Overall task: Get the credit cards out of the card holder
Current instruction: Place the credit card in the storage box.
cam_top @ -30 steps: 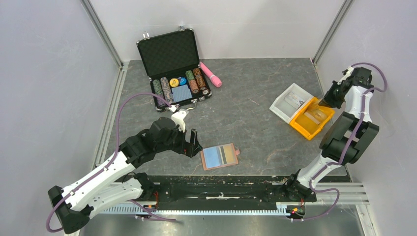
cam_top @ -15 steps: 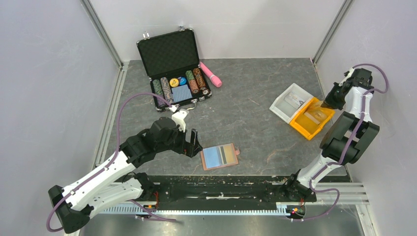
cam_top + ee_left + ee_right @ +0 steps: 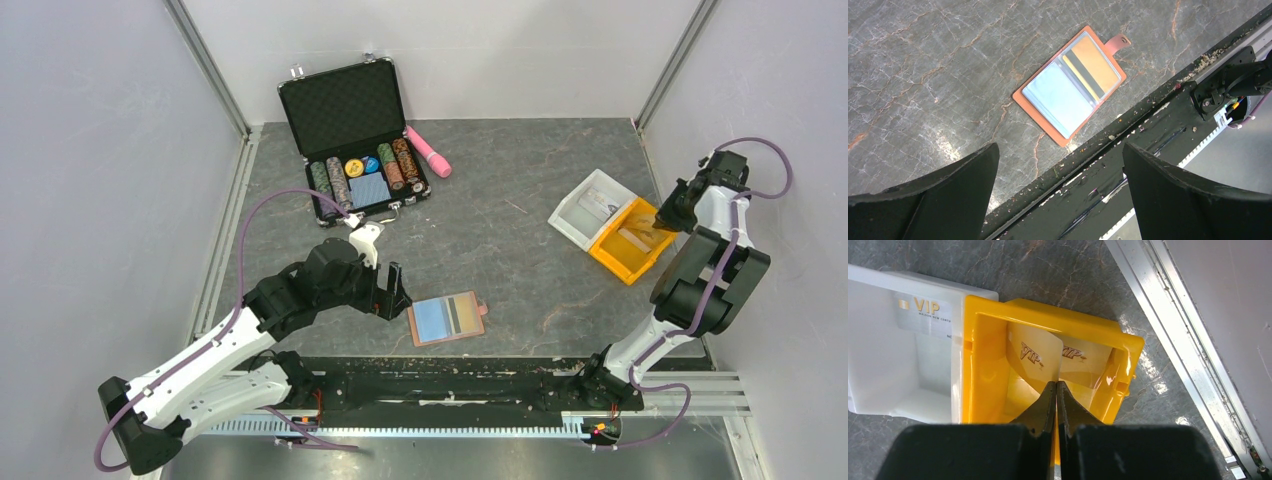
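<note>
Top view: card holder (image 3: 447,318) lies open and flat on the table (image 3: 520,260) near the front edge, just right of the left gripper (image 3: 395,295) and not touching it. It has a brown border, a light blue pocket on its left half, and credit cards (image 3: 462,314) tucked in the right half showing dark, yellow and tan strips; a small tab sticks out on the right. Left gripper's fingers are spread wide, nothing between them. Right gripper (image 3: 662,212) is far right, tip down over the yellow bin (image 3: 610,260), which sits against a white bin (image 3: 565,225). An open poker chip case (image 3: 345,110) and a pink object (image 3: 428,150) are at the back. Left wrist view: holder is seen past the wide-apart fingers, orange-brown edge, glossy pale blue pocket, then yellow strip, dark strip, orange-tan card. Right wrist view: fingers are pressed together, pinching the lower corner of a pale VIP card (image 3: 1033,357) tilted inside the yellow bin, "VIP" in gold script. Another "VIP" shows on the bin wall behind, card or reflection unclear. A second VIP card (image 3: 923,310) lies in the white bin, gold "VIP" beside a small gold square, fine print below too small to read.
</note>
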`<state>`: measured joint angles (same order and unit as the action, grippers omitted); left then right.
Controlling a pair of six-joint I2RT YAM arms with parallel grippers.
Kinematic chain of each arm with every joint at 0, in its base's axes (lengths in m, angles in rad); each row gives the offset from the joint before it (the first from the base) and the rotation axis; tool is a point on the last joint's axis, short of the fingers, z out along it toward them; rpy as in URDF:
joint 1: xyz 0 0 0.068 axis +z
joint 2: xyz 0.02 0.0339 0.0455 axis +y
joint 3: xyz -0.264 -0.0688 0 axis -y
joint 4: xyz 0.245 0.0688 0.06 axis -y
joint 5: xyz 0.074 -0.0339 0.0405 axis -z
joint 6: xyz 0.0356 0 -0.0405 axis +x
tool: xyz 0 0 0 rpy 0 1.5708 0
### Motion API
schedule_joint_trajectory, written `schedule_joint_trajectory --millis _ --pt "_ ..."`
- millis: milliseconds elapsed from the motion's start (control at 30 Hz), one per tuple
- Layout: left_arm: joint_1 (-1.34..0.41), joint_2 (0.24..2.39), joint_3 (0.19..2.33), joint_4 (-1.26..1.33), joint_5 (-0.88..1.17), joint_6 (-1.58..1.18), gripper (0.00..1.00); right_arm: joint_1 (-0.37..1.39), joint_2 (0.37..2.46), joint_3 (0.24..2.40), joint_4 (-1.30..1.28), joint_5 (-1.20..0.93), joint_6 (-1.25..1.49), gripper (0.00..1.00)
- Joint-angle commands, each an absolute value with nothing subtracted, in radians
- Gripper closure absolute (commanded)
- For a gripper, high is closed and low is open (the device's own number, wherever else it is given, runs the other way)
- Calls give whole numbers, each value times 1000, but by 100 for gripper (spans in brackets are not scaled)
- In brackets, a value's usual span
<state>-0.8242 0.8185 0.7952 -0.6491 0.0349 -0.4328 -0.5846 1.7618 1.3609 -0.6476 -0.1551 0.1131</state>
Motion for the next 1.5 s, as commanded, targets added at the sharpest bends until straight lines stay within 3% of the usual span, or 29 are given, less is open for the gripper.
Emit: schedule_joint_trajectory --millis 0,567,1467 --pt "-825 813 796 -626 35 -405 0 -602 1734 1328 -594 -106 168 100" --pt "-825 813 798 -625 37 -405 0 -602 1682 1336 -571 -155 188 100" --pt "-825 813 798 -623 37 -407 0 -603 1698 1309 -565 -38 216 97"
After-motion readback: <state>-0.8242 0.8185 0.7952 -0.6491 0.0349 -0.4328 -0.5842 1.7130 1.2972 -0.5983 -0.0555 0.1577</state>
